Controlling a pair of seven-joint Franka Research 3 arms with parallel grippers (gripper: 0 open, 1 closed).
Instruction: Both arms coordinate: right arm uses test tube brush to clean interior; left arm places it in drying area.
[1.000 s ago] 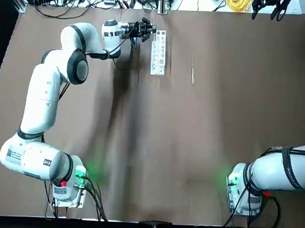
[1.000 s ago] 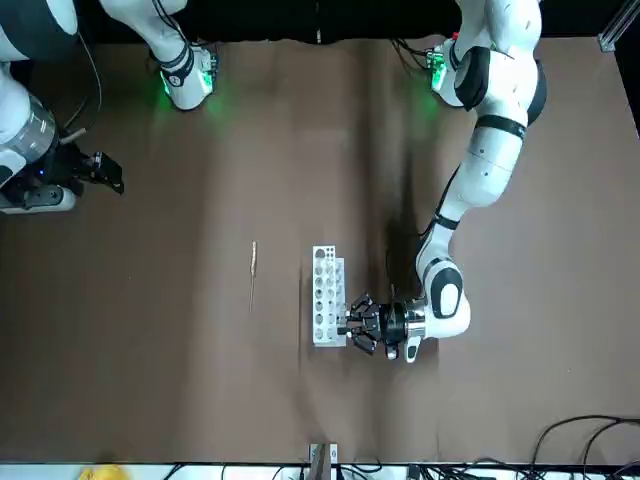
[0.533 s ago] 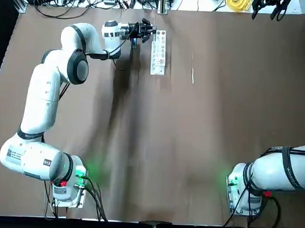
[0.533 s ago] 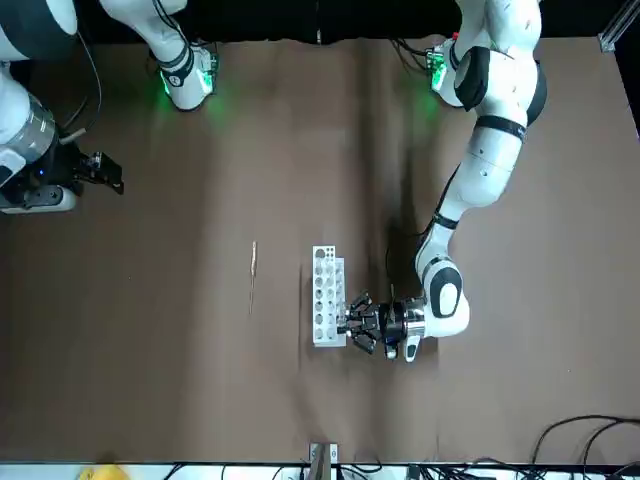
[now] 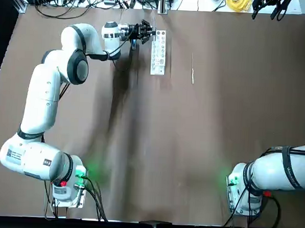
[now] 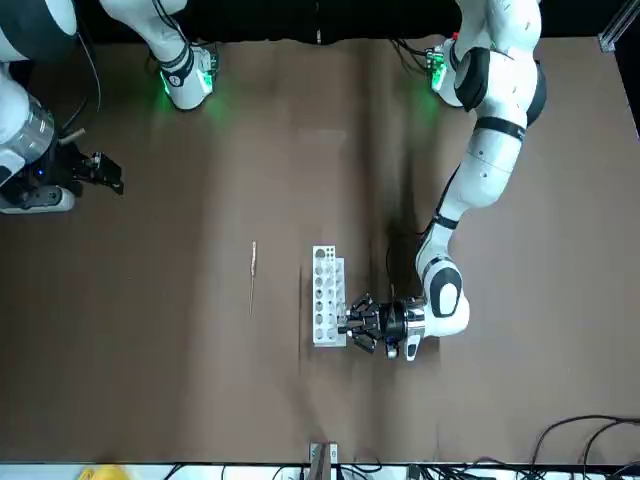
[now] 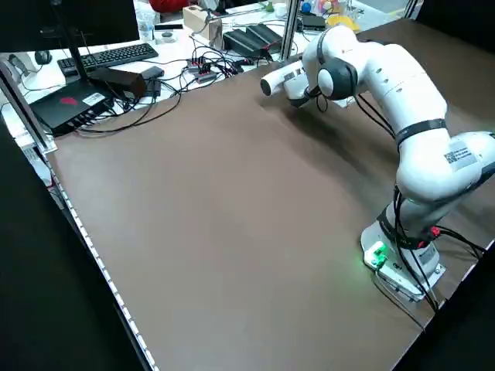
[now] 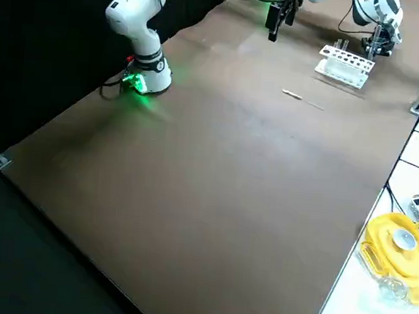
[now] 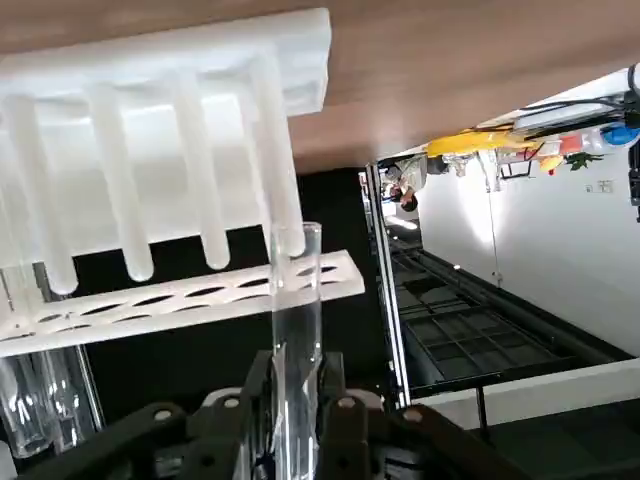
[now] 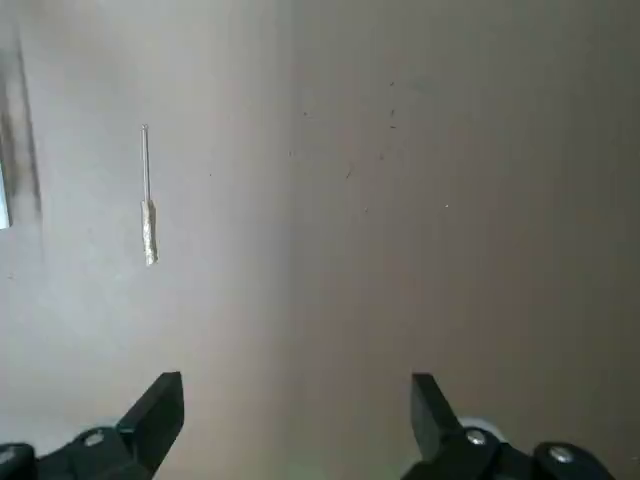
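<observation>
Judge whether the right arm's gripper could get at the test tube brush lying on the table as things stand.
Probably yes. The test tube brush lies alone on bare table, apart from the white rack, with nothing on it. The right gripper is open and empty, and the left gripper is busy at the rack's other side.

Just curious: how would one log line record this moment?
left gripper: shut on clear glass tube at white holed rack | right gripper: open, parked | thin tan brush: untouched

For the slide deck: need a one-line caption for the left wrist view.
Left gripper shut on a clear test tube beside the white rack.
</observation>
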